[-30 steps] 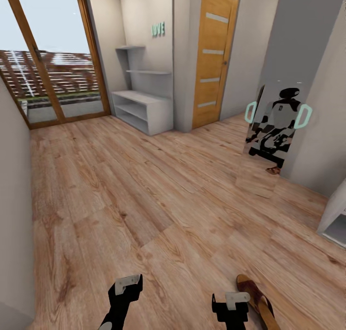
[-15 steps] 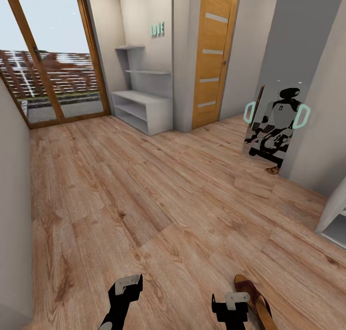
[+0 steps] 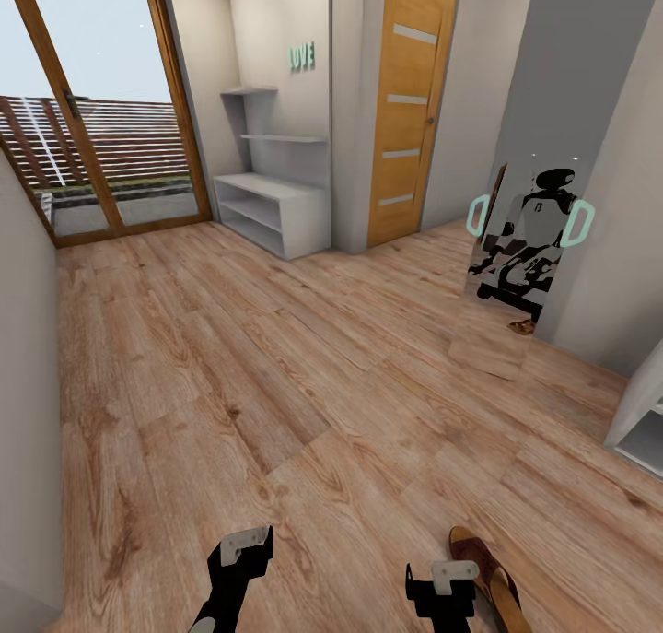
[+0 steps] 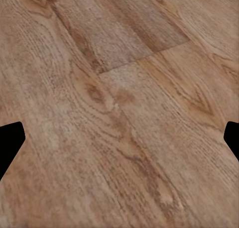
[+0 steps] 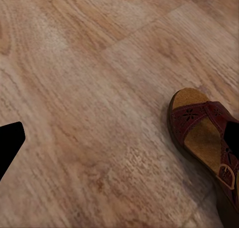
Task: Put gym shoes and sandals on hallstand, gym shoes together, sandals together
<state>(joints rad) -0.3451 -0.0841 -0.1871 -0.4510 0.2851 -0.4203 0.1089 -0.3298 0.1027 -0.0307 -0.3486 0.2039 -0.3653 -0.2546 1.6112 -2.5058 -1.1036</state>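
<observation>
Nothing moved; hallstand (image 3: 276, 211) shelves bare.

One dark red-brown sandal (image 3: 486, 576) lies flat on the brown wood floor (image 3: 276, 357) at about 5 o'clock, its tan inside facing up. The pale grey shoe rack (image 3: 274, 211) stands far off at 11 o'clock.

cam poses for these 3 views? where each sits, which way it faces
Head: on the robot's head, facing forward and down the corridor floor toward the hallstand; left gripper and right gripper show.
Left wrist: near that gripper, facing down at floor planks; dark fingertips at the edges.
Right wrist: facing down at the floor and a sandal.
Shared: head and right wrist both see the sandal.
</observation>
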